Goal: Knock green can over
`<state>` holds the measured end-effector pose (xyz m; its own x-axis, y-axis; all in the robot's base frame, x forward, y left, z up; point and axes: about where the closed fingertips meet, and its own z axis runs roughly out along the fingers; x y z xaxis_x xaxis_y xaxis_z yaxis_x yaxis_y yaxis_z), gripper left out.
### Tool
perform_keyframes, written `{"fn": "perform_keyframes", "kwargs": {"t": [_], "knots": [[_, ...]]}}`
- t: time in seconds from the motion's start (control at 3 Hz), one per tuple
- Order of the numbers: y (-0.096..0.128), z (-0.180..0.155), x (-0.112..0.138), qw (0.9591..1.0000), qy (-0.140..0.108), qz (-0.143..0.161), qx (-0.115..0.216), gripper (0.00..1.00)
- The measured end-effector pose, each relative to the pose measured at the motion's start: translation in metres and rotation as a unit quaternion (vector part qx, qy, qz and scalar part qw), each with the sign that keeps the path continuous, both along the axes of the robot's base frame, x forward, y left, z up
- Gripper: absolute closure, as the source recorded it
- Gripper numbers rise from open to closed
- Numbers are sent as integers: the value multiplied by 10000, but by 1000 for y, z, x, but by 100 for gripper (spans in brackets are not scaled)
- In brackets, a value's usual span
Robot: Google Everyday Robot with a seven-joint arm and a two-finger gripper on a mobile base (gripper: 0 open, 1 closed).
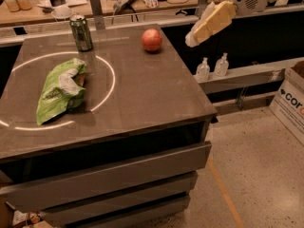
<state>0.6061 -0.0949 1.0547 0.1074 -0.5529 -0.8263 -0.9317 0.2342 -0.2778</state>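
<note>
the green can (81,32) stands straight up near the far left corner of the grey table (147,99), with its silver top facing up. it sits just past the far edge of a thin white ring (113,75) on the table top. the gripper (195,36) is way over on the other side. it hangs up in the air, out past the right edge of the table. it is pale yellow and points down and toward the table. i cannot tell if it is spread apart or squeezed together. the can and the gripper are well apart. a red apple (152,40) sits on the table between them, closer to the gripper. a crumpled light green bag (61,90) lies inside the ring, in front of the can. two small clear bottles (203,70) stand on a low shelf below the gripper.
</note>
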Motion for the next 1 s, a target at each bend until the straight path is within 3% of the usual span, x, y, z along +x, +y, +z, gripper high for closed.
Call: {"fn": "perform_keyframes", "kwargs": {"t": [0.33,0.67,1.0], "knots": [[5,2,-4,9999,17,13,-102,0],[20,-16,-1,9999,130,-19,75,0],[59,-50,34,9978,217,-161,612,0]]}}
